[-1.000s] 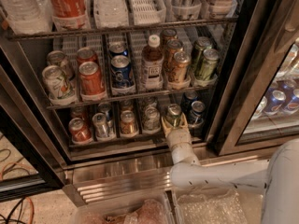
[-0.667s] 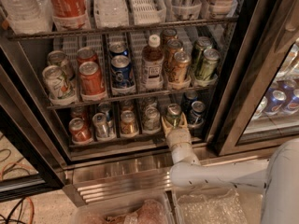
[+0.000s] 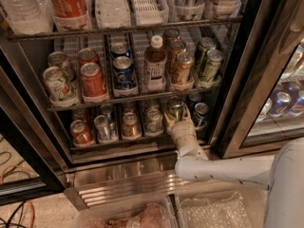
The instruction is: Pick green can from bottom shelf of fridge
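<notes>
The green can [image 3: 175,107] is held just above the bottom shelf [image 3: 118,145] of the fridge [image 3: 121,182], in the second lane from the right, with its silver lid showing. My gripper [image 3: 176,118] reaches in from the lower right on the white arm [image 3: 223,167]. Its pale fingers [image 3: 167,121] sit on either side of the can's body, closed against it. The can is lifted off the shelf, and its lower part is hidden by the gripper.
A dark blue can [image 3: 201,112] stands just right of the green can, and several short cans [image 3: 130,124] stand to its left. The rack above holds a brown bottle [image 3: 154,65] and tall olive cans [image 3: 209,63]. The black door frame [image 3: 247,80] is at the right. Clear bins [image 3: 213,208] lie below.
</notes>
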Available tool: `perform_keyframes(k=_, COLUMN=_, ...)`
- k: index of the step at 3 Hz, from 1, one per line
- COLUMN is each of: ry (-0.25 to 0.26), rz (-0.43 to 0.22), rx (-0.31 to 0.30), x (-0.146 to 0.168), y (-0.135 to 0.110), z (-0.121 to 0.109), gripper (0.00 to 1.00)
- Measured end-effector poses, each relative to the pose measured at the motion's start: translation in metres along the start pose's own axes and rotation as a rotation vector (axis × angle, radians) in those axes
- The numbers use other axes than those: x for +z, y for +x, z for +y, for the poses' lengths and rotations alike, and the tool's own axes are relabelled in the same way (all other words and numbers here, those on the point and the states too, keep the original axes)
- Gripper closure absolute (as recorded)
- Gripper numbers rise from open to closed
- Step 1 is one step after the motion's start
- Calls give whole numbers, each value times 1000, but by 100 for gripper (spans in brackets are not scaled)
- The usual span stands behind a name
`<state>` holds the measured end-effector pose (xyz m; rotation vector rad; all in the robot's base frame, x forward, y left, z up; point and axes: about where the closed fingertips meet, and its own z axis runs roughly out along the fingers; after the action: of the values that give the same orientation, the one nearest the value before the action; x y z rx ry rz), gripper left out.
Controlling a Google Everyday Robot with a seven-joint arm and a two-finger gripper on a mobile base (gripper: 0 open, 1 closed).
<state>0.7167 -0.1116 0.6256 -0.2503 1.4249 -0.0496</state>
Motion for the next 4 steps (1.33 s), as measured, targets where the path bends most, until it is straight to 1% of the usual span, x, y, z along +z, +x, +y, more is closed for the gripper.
perform_keyframes(k=1, ry=-18, rz=-69, rx=-27, x=-1, y=-30, z=-2, gripper=100)
perform_keyframes(k=2, ry=-27, rz=-95, rx=-26, x=-25, y=-48, z=1, gripper=100)
perform_keyframes(k=3, ry=-69, rz=-50, rx=-2, x=-60, y=-51, z=14, gripper=100)
perform_keyframes(k=4, ry=-85, rz=-19, rx=-2, x=-89, y=-58, z=17, gripper=100)
